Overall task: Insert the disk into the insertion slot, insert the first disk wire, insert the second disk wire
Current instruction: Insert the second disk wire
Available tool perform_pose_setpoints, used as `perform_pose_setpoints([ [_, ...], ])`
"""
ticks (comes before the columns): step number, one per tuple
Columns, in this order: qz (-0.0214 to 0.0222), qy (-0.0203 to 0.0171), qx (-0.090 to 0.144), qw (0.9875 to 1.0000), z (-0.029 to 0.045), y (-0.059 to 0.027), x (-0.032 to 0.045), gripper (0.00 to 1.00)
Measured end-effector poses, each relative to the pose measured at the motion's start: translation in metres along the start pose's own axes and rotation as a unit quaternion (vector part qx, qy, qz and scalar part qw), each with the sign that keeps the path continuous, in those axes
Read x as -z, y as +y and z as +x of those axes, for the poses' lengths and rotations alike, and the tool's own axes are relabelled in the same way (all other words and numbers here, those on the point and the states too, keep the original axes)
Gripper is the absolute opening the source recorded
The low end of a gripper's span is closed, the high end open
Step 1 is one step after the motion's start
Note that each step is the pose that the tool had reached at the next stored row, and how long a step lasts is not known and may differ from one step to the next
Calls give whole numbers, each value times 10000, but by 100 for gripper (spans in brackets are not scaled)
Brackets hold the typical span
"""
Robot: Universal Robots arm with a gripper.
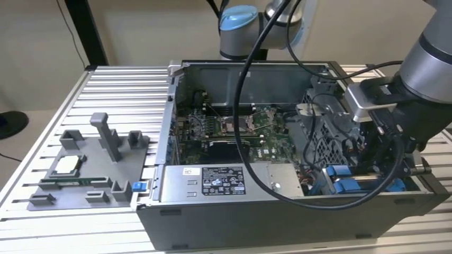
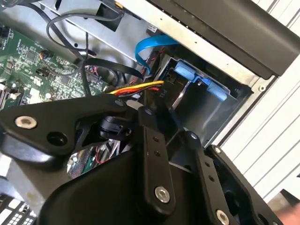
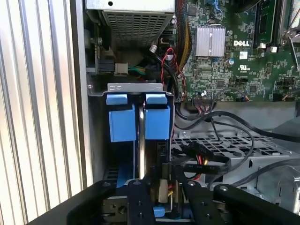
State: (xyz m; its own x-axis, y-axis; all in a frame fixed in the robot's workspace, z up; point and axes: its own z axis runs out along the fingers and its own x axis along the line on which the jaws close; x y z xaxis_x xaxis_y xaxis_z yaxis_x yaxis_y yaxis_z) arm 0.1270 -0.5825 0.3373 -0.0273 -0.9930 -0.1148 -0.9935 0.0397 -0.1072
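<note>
Item: gripper (image 3: 164, 197), fingers open just over a wire connector (image 3: 162, 191) at the near end of the insertion slot (image 3: 136, 101) with blue clips (image 3: 123, 123), in the case's (image 1: 282, 211) right near corner on the exterior view's right; step judged wire insertion, demanding straight alignment; disk not discernible.

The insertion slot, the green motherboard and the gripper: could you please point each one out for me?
insertion slot (image 3: 123, 123): first wrist view, on a blue clip.
green motherboard (image 3: 243, 70): first wrist view, on bare board.
gripper (image 3: 161, 197): first wrist view, midway between the black fingertips.
</note>
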Motion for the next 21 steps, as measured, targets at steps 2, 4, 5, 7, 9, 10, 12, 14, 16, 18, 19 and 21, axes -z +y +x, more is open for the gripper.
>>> perform_pose_setpoints([
  [2,0,5,0,10000,-11,-10,96,100],
  [4,0,6,0,10000,-21,-19,187,100],
  [5,0,7,0,10000,-27,-24,232,100],
  [7,0,7,0,10000,-37,-33,324,100],
  [9,0,7,-1,10000,-47,-43,409,100],
  [10,0,7,0,10000,-53,-48,456,100],
  [12,0,7,0,10000,-57,-52,492,100],
  [14,0,6,0,10000,-57,-52,492,100],
  [16,0,6,0,10000,-57,-52,492,100],
  [18,0,6,0,10000,-57,-52,493,100],
  [19,0,6,0,10000,-57,-52,493,100],
  [21,0,7,0,10000,-57,-52,494,100],
])
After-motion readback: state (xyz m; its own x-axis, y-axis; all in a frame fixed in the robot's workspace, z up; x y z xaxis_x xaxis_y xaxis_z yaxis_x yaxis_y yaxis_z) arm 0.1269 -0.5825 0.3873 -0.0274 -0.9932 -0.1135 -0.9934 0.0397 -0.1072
